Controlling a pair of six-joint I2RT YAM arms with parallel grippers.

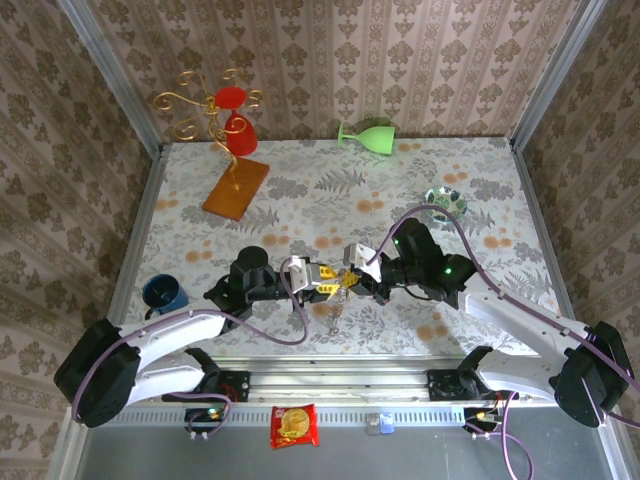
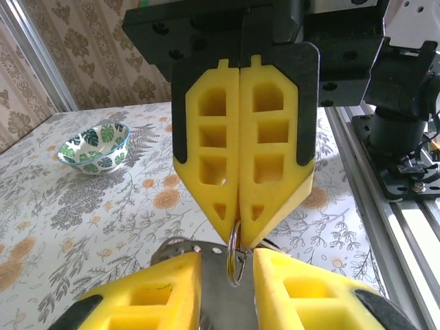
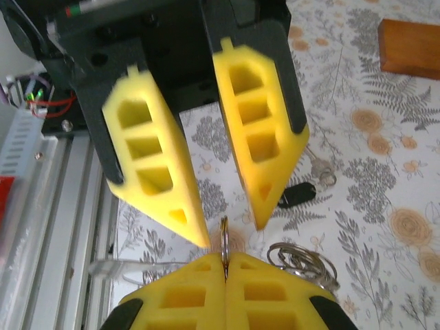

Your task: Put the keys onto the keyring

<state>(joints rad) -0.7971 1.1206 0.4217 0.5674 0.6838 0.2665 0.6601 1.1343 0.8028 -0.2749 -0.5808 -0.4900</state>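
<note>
Step in hand: ring presented for threading; your right gripper point(image 3: 225, 260) is pressed together on the keyring point(image 2: 234, 251), above the table's near centre; left gripper point(image 3: 232, 232) spread, holding nothing. Next, likely: send the left to the black-headed key point(image 3: 297, 194) on the table nearby; pinch its head.

Thin metal keyring point(image 3: 224, 237) stands edge-on, aloft; black-headed key point(image 3: 297, 196) lies flat nearby.

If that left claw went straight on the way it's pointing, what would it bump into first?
Probably the metal ring pinched in the shut right gripper, which faces the open left gripper tip to tip, though depth is hard to judge.
</note>
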